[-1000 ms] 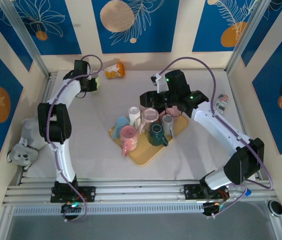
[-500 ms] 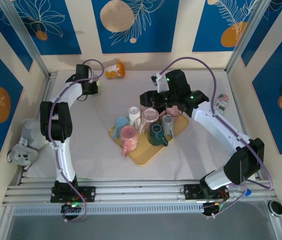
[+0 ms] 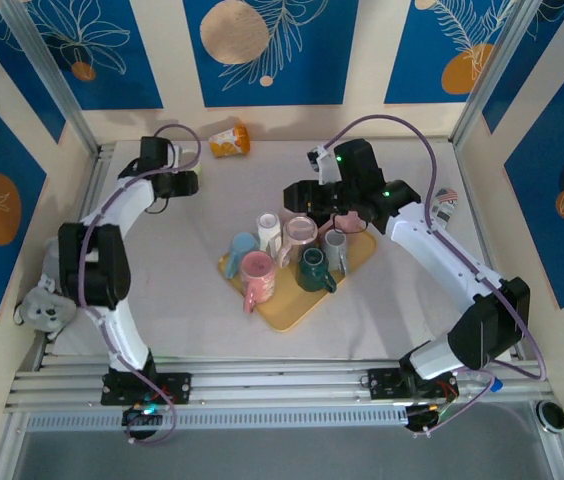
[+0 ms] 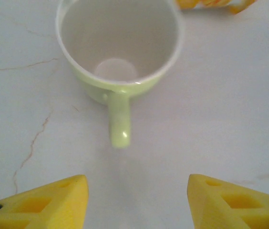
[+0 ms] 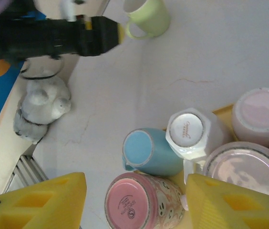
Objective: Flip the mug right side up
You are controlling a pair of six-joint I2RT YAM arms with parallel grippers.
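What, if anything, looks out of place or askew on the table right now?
On the yellow tray, the pink mug and white mug stand base-up. An orange-and-yellow container lies on its side by the back wall. The light green mug sits upright, alone, apart from the tray.

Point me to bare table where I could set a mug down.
Open table lies between the yellow tray and the left arm, and nearer, before the tray. The tray is crowded with mugs; green mug occupies the far-left corner.
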